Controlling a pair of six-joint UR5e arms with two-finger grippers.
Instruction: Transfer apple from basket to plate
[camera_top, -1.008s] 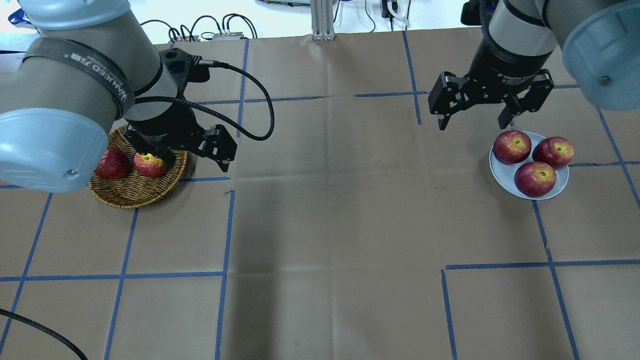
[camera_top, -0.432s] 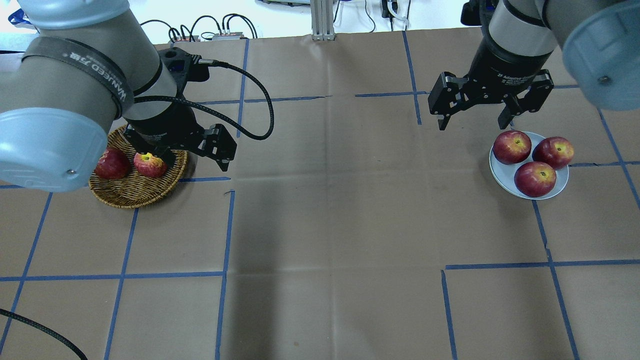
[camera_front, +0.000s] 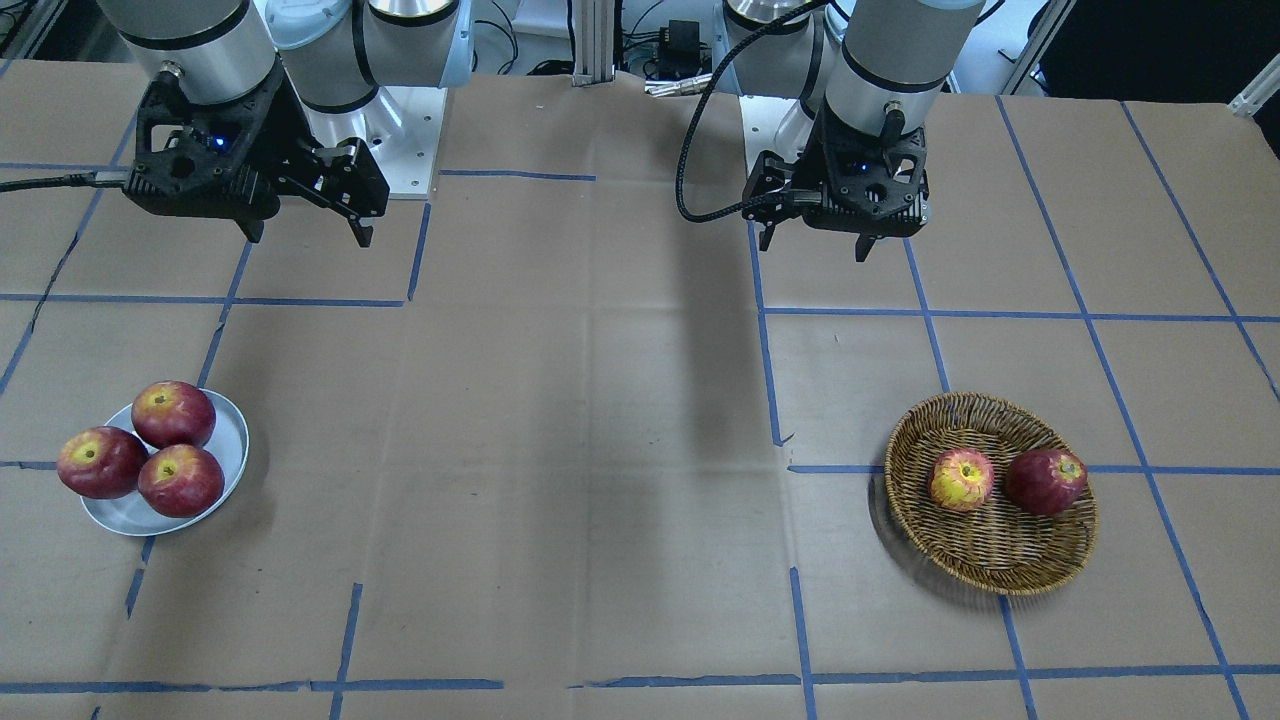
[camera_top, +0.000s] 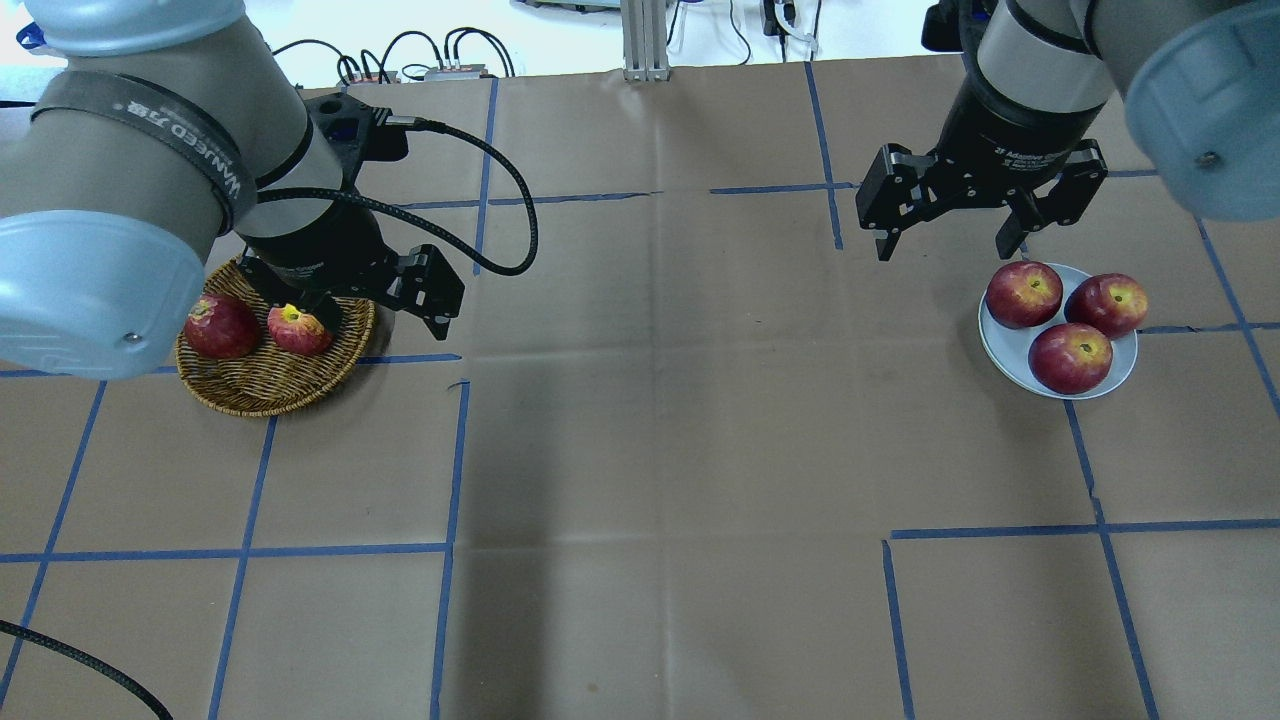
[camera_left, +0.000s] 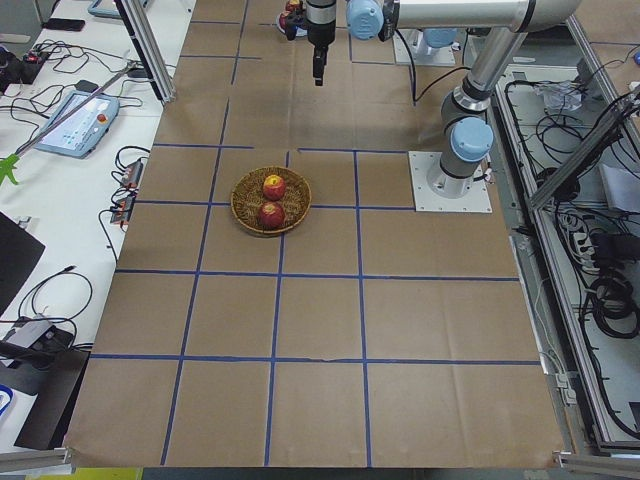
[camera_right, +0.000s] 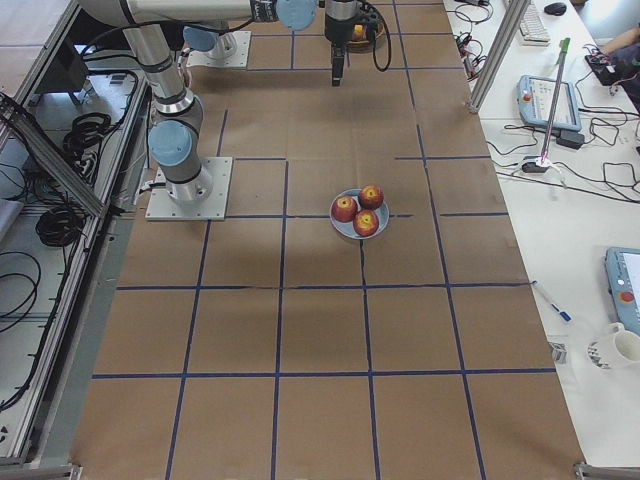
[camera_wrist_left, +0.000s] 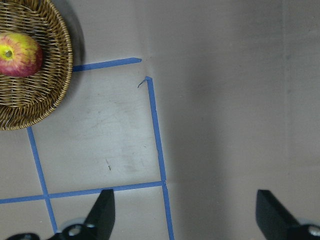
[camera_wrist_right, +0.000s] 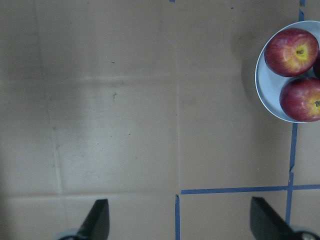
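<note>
The yellow, red-streaked apple (camera_front: 962, 479) lies in the brown wicker basket (camera_front: 985, 578) beside a dark red apple (camera_front: 1046, 481). It also shows in the overhead view (camera_top: 298, 330) and at the top left of the left wrist view (camera_wrist_left: 19, 54). My left gripper (camera_top: 370, 315) hangs open and empty high above the table, beside the basket (camera_top: 258, 395). My right gripper (camera_top: 950, 250) is open and empty, raised just behind the grey-white plate (camera_top: 996, 342). The plate (camera_front: 118, 520) holds three dark red apples.
Brown paper with blue tape lines covers the table (camera_top: 660, 450). A black cable (camera_top: 500, 200) loops from the left wrist. Cables and an aluminium post (camera_top: 645, 40) stand at the far edge.
My left arm has shifted slightly to the left over the basket, showing more of the dark red apple. The right arm and the apples have not moved.
</note>
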